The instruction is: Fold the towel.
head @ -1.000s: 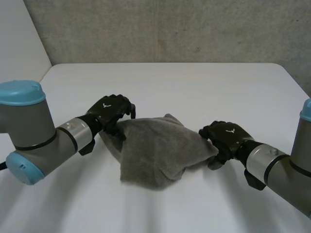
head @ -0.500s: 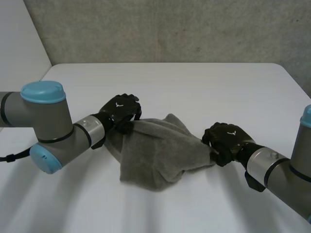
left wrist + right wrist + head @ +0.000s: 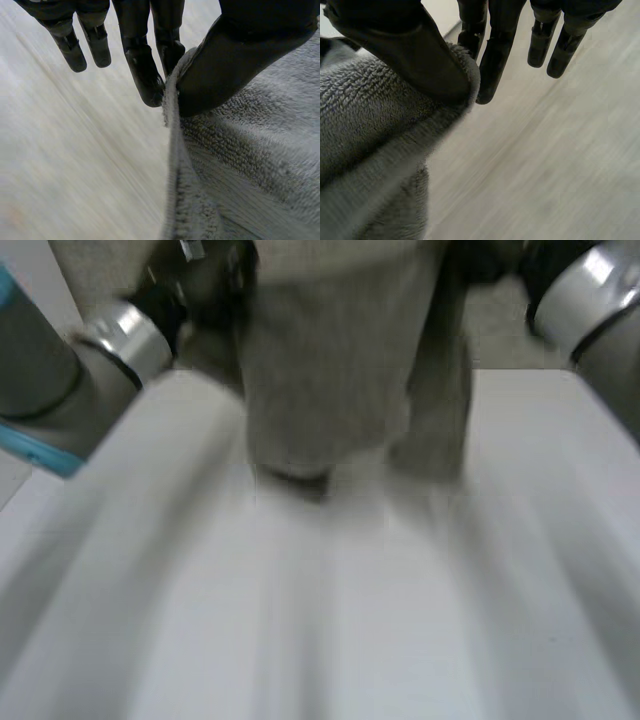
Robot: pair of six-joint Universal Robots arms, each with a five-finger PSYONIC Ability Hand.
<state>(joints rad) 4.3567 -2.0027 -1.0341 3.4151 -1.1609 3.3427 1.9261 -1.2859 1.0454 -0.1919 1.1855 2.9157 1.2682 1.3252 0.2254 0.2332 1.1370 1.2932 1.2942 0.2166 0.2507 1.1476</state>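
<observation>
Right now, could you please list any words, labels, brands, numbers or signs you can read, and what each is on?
None: no word, label, number or sign can be read. The grey towel is plain, the left hand and right hand pinching its edge each have just a small white logo, and the white table bears no print.

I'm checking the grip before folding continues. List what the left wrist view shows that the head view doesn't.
Left wrist view adds: the left hand pinching the towel by its edge between thumb and a finger, the other fingers straight. Head view adds: the left arm and right arm, with the towel hanging down between them over the table. Shared: the grey towel and the white table.
</observation>
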